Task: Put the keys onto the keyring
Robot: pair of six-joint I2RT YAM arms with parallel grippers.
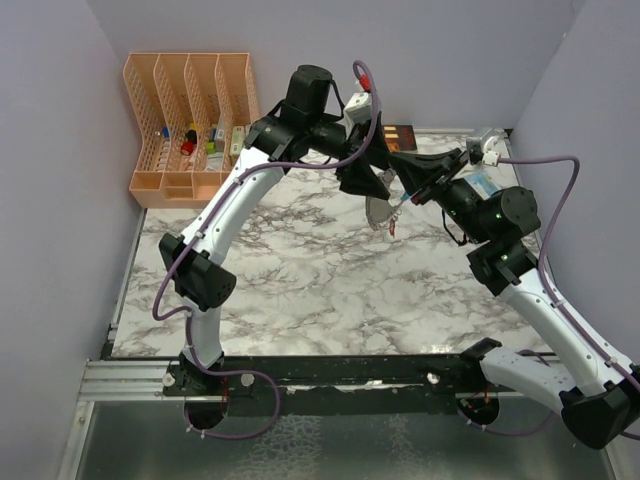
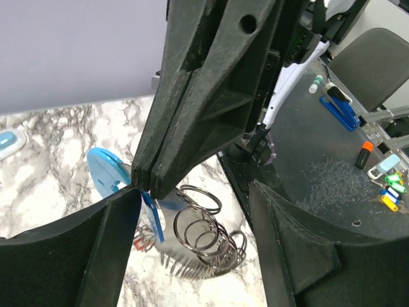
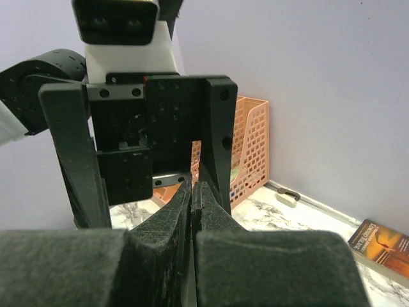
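The keyring [image 2: 204, 233], a bunch of grey metal rings with a light-blue strap [image 2: 105, 169], hangs in the air above the marble table [image 1: 300, 280]. It also shows in the top view [image 1: 380, 212]. My right gripper [image 2: 146, 185] comes in from the side, shut on the keyring's blue part; its jaws are pressed together in its own view [image 3: 193, 190]. My left gripper [image 2: 192, 192] is open, with a finger on each side of the hanging rings. A red tag [image 1: 392, 230] hangs at the bottom of the bunch. I cannot pick out the dark blue key.
An orange slotted organizer [image 1: 190, 110] with small items stands at the back left. A brown book [image 1: 398, 133] lies by the back wall. A pale-blue object [image 1: 482, 185] lies under the right arm. Purple walls close in on three sides.
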